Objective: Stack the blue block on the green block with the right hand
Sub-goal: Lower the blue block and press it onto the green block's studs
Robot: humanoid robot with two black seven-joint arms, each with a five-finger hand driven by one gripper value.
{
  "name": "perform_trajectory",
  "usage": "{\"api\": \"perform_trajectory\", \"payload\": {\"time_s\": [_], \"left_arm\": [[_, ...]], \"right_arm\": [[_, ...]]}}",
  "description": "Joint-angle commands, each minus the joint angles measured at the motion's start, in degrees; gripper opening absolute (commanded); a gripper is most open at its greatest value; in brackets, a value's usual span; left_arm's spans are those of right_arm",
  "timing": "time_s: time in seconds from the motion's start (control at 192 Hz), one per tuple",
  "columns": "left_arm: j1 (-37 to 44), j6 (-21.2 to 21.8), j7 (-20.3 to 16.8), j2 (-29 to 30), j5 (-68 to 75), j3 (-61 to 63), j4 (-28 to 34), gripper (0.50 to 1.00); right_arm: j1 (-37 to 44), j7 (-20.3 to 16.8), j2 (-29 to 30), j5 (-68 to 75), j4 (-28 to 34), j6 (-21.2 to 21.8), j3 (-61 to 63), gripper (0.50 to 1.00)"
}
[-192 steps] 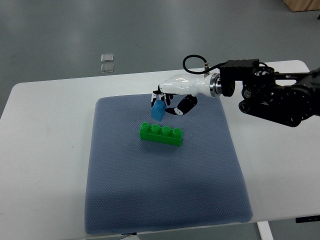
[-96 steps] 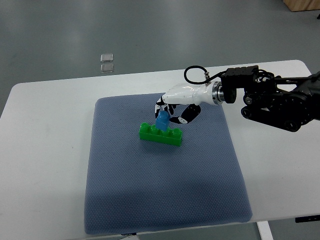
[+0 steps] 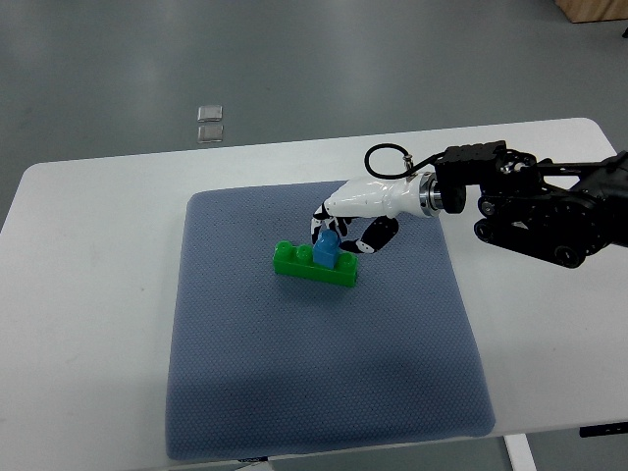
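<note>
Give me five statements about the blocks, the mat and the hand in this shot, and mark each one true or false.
1. The blue block sits on the green block. True.
2. The right hand is far from the blocks. False: its fingers are at the blue block.
3. The green block lies on a red cloth. False: it lies on a blue-grey mat.
4. The left hand is holding the green block. False: no left hand is in view.
5. The mat lies on a white table. True.
</note>
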Motion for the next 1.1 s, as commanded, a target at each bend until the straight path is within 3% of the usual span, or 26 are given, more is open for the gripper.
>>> {"api": "perform_trajectory", "payload": {"time_s": [0.0,0.932,1.093], "left_arm": [[0.0,0.0,0.0,0.0,0.0,0.0,0.0,1.000],[0.0,0.0,0.0,0.0,0.0,0.0,0.0,1.000],[0.0,0.0,0.0,0.0,0.0,0.0,0.1,1.000]], "right_arm": [[-0.1,0.0,0.3,-0.1,-0.1,0.0,0.0,0.500],[-1.8,-0.3,2.6,-2.6,-2.9,-1.8,0.1,0.500],[-1.6,-0.5,2.3,-2.6,-2.8,-1.8,0.3,0.560]]}}
